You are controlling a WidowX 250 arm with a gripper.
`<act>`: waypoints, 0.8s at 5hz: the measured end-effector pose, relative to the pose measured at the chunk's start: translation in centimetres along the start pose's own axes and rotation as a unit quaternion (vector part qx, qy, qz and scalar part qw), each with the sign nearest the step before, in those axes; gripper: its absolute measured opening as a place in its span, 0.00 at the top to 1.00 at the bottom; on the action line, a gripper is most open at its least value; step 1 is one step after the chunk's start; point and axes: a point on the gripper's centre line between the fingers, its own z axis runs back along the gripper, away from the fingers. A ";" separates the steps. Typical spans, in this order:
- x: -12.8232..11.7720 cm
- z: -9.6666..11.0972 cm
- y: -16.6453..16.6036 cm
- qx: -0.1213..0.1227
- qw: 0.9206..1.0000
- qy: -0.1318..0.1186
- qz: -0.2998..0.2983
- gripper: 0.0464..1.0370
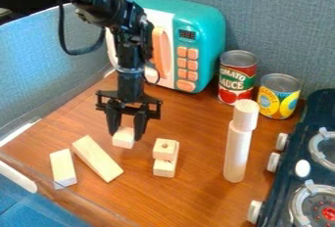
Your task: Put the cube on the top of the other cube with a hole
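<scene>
"Nearest the camera sits the black toy stove, lower right. Where's the loose cube?"

"Up and across from it, between the fingertips of the claw. They look closed on its sides."

"Lifted?"

"Can't tell; it's low, at or just above the wood."

"And the cube with the hole?"

"Toward the view's right and a bit nearer the camera, just beside the claw. It sits on a lower block, hole facing up."

"So the move is short: up, over that way, then down square on the holed face."

"Height matters most. Too low a path could knock the stack, and an off-centre drop might tip it."

"What else is on the brown wooden table?"

"Two pale planks at the view's left, and a pale post upright at the right, a short cylinder on top."

"Behind?"

"A turquoise toy microwave, a red can and a yellow can, with a grey-blue fabric wall beyond."
</scene>
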 end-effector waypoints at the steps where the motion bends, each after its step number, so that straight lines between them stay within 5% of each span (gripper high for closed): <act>1: -0.5 0.8 0.1 0.007 1.000 -0.014 0.010 0.47; 4: -4.1 4.6 -6.7 0.050 0.991 -0.061 -0.109 0.47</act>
